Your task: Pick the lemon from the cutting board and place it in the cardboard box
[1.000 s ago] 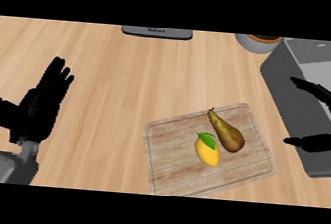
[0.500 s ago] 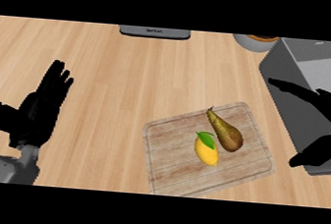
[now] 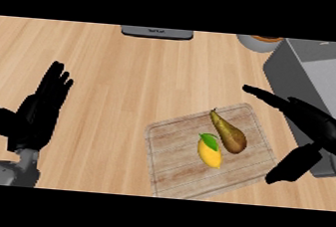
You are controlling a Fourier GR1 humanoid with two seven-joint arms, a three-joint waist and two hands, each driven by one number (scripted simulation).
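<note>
Head view: lemon (image 3: pixel 210 154) lies beside a pear (image 3: pixel 228 133) on the cutting board (image 3: pixel 174 166); right robot hand (image 3: pixel 313 132) spread open just right of it, left robot hand (image 3: pixel 42 108) open.

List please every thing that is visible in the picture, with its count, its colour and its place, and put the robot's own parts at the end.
lemon: one, yellow with a green leaf, on the cutting board, beside the pear
pear: one, brown-green, on the cutting board, right of the lemon
cutting board: one, pale wood, on the counter, lower centre
box: one, grey, right side
dark object: one, dark grey, top edge, centre
round container: one, grey with a brown top, top edge, cut off
counter: one, light wood
left hand: one, black, open, resting at the left
right hand: one, black, open, right of the board, touching nothing
</note>
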